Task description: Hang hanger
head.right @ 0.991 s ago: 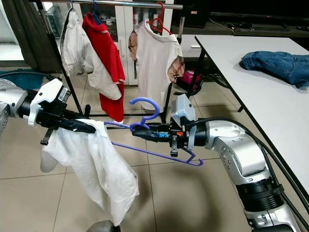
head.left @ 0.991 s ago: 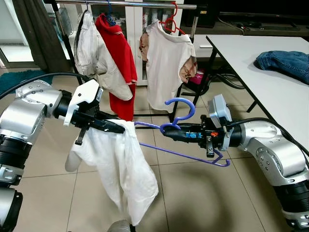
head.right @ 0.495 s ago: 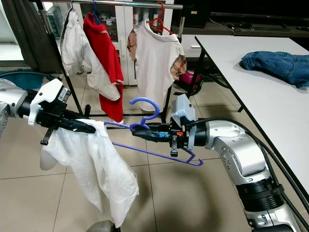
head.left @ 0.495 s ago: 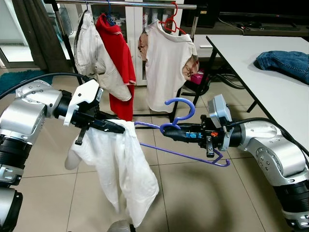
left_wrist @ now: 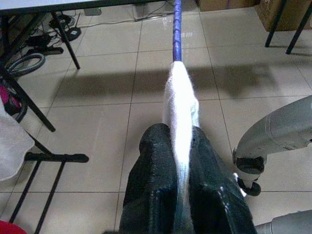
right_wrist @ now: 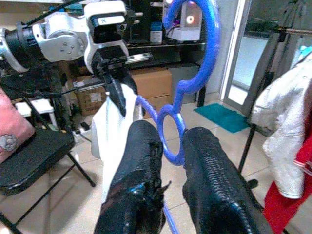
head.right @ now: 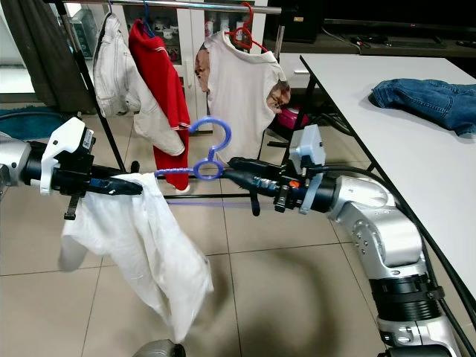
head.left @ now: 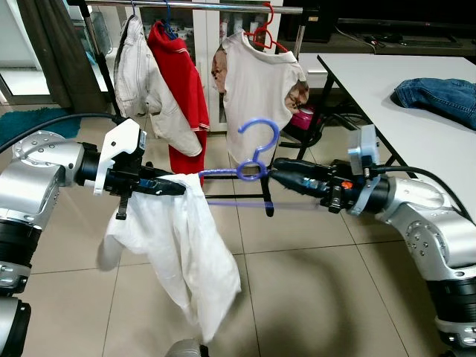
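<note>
Between the two arms, above the tiled floor [head.left: 312, 290], the right gripper [head.left: 277, 168] is open at the ring of the purple hanger [head.left: 253, 152], and the left gripper [head.left: 172, 189] pinches its other end through the white shirt [head.left: 182, 253]. Behind stands the clothes rack [head.left: 193, 6]; jeans [head.left: 439, 97] lie on the white table [head.left: 387, 97] at right. Since before, the hanger has turned, its hook now upright

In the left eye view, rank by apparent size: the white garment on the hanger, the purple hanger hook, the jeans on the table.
1. white garment
2. jeans, though farther from the camera
3. purple hanger hook
</note>
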`<state>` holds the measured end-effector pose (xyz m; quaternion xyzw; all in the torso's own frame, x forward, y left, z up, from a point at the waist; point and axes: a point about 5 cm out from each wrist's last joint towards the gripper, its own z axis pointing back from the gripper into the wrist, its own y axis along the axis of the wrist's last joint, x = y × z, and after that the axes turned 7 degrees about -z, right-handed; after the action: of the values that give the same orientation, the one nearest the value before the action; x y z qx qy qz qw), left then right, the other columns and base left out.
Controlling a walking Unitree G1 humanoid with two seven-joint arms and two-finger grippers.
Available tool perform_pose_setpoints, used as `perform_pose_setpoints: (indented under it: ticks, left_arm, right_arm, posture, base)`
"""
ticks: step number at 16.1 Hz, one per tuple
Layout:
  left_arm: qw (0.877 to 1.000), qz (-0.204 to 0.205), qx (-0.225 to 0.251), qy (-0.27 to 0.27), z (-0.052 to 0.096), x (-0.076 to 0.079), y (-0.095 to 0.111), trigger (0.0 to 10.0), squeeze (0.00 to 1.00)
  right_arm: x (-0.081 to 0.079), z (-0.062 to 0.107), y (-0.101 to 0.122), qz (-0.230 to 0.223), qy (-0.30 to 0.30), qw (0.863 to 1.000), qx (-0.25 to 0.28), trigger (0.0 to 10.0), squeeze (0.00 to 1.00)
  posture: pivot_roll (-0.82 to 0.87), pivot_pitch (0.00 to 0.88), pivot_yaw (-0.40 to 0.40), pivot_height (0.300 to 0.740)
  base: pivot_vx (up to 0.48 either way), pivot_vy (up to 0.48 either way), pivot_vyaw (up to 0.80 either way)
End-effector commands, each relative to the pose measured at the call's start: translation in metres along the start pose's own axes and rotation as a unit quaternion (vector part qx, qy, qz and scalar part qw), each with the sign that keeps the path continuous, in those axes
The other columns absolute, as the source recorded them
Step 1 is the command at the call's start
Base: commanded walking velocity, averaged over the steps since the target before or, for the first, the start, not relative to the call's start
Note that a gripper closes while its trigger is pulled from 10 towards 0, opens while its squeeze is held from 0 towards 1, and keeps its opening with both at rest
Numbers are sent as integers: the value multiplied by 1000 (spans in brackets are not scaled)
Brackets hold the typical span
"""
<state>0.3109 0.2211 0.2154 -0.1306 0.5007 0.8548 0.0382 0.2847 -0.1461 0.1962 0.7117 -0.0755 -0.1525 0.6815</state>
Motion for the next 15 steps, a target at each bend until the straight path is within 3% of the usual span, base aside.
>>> perform_pose_setpoints:
  ticks: [1,3,4,5,6,7,8,9,10,14,15]
  left_arm:
    - [1000,-12,7,11,3,-3,7,0,0]
    - [999,-9,-7,32,5,-5,2,0,0]
    - [997,-13,-25,77,9,-10,-4,0,0]
    - [995,-15,-27,90,10,-12,-5,0,0]
    - [994,-11,-16,111,9,-16,-3,0,0]
    - [993,-9,1,117,8,-18,2,0,0]
    - [993,-9,35,113,5,-20,12,0,0]
    - [992,-9,51,111,3,-20,16,0,0]
    - [991,-8,75,107,2,-20,22,0,0]
    - [991,0,112,69,3,-12,31,0,0]
    - [992,1,110,65,4,-11,31,0,0]
  right_arm:
    - [2,1,0,-2,-2,1000,3,10000,1000]
    - [6,7,3,-3,-17,1000,13,10000,1000]
    - [4,12,19,-37,-7,995,90,10000,1000]
    - [1,12,24,-46,5,993,110,10000,1000]
    - [-16,8,28,-67,65,987,130,10000,1000]
    - [-29,1,24,-73,104,986,111,10000,1000]
    - [-39,-13,2,-63,110,991,51,10000,1000]
    - [-41,-19,-6,-65,105,991,42,10000,1000]
    - [-41,-31,-16,-72,81,994,32,10000,0]
    - [-27,-65,-33,-45,-66,997,18,10000,0]
    - [-27,-67,-30,-37,-71,996,31,10000,0]
  posture:
    - [18,0,-2,740]
    - [20,0,-5,740]
    - [24,0,-9,740]
    - [24,0,-9,740]
    - [22,0,-8,740]
    - [22,0,-7,740]
    - [21,0,-6,740]
    - [21,0,-5,740]
    - [20,0,-1,740]
    - [19,1,7,740]
    - [22,2,6,740]
  base:
    - [0,0,0]
    - [0,0,0]
    - [0,0,0]
    - [0,0,0]
    - [0,0,0]
    - [0,0,0]
    - [0,0,0]
    - [0,0,0]
    - [0,0,0]
    - [0,0,0]
    - [0,0,0]
